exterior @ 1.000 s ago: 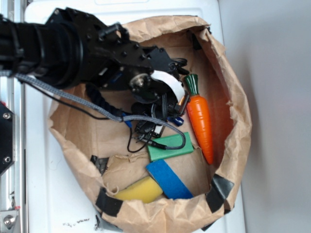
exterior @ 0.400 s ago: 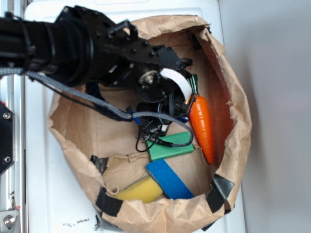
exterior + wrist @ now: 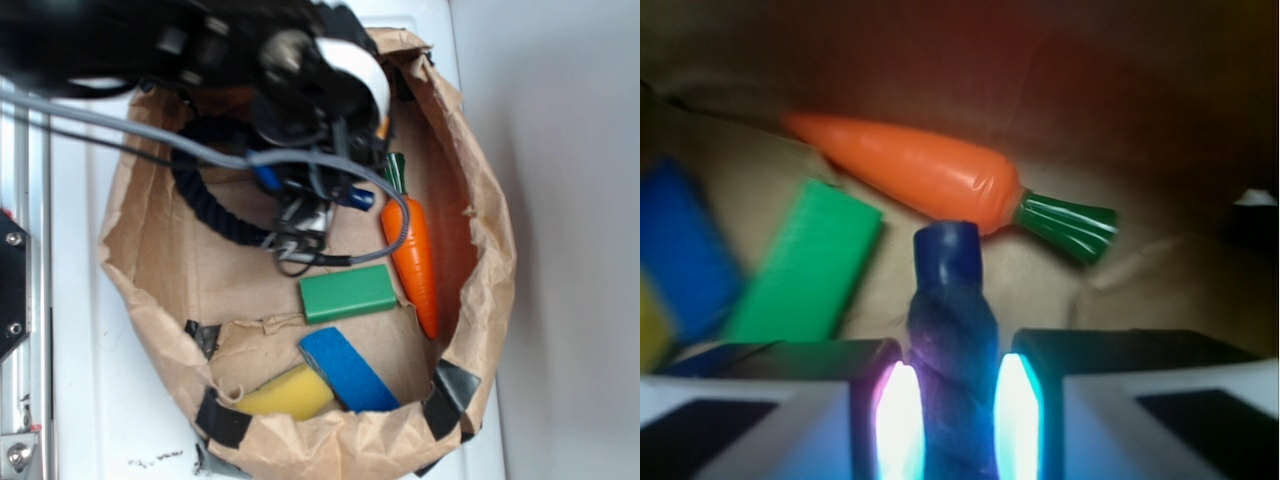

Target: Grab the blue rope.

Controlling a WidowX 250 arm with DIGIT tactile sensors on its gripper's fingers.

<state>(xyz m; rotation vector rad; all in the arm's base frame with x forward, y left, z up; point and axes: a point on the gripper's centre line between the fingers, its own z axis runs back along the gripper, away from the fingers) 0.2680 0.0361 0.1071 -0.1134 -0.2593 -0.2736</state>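
Observation:
The blue rope (image 3: 952, 330), a thick navy twisted cord, stands between my two fingers, and its glossy capped end sticks out past the tips toward the carrot (image 3: 910, 170). My gripper (image 3: 952, 400) is shut on it, both lit pads pressed against its sides. In the exterior view the gripper (image 3: 318, 195) is blurred at the top of the paper bag (image 3: 490, 250). The rope (image 3: 205, 210) curves down to the left from it, and one blue cap shows by the carrot's green top.
Inside the bag lie an orange carrot (image 3: 412, 255), a green block (image 3: 348, 292), a flat blue block (image 3: 348, 368) and a yellow sponge (image 3: 285, 392). The grey braided cable (image 3: 150, 135) crosses the bag's upper left. The bag's walls stand up all round.
The arm has moved toward the top of the picture and closer to the camera, taking the rope with it. The green block now lies uncovered.

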